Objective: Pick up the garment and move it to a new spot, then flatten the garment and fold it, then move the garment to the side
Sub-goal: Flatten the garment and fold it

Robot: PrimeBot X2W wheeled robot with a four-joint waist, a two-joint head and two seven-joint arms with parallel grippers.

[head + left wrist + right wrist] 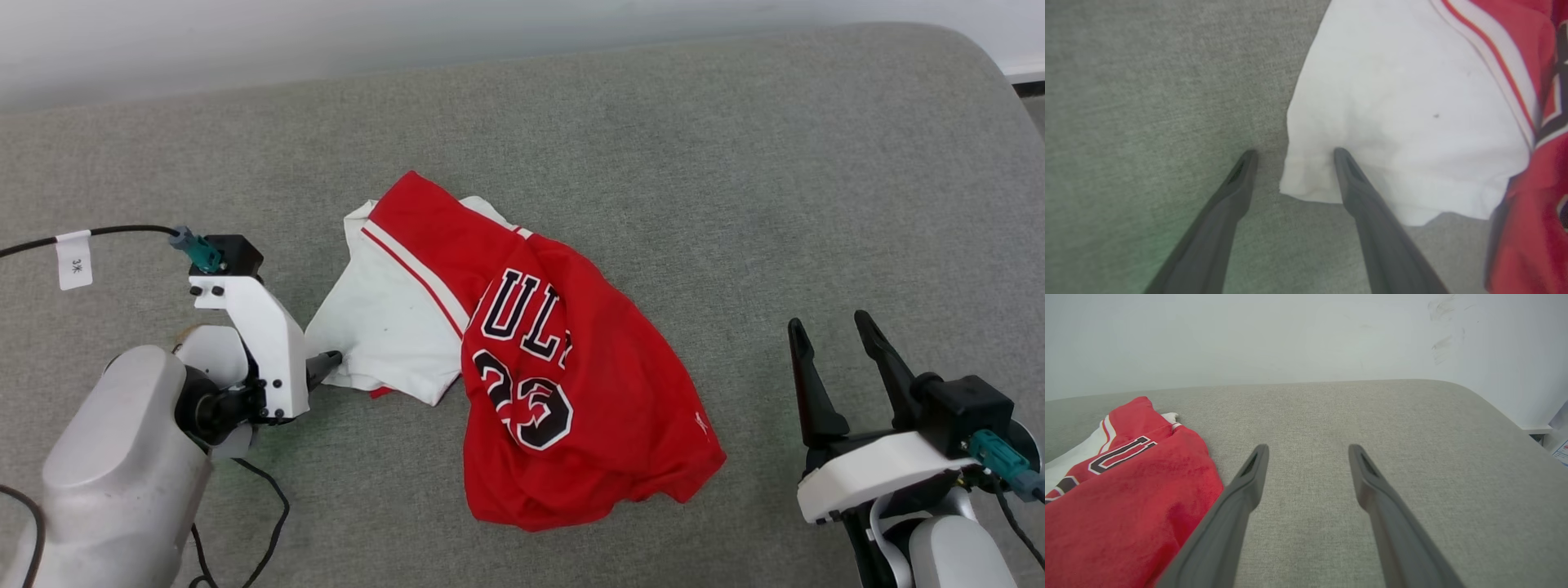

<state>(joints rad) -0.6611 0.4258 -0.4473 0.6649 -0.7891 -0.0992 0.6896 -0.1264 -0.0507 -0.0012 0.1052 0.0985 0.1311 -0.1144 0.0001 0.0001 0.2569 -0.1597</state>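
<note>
The garment (563, 392), a red jersey with black white-outlined letters and the number 23, lies crumpled in the middle of the grey cushion. One white sleeve (1396, 114) spreads out on its left side. My left gripper (1294, 153) is open at the corner of that sleeve: one finger rests on the white cloth, the other on the bare cushion beside the edge. In the head view the left gripper (326, 365) points right at the sleeve. My right gripper (833, 327) stands open to the right of the jersey (1122, 498), holding nothing.
The grey cushion (735, 163) reaches to a pale wall at the back and rounds off at its far right corner (1494, 404). A black cable with a white tag (73, 260) runs over the left side. Bare cushion lies behind and right of the jersey.
</note>
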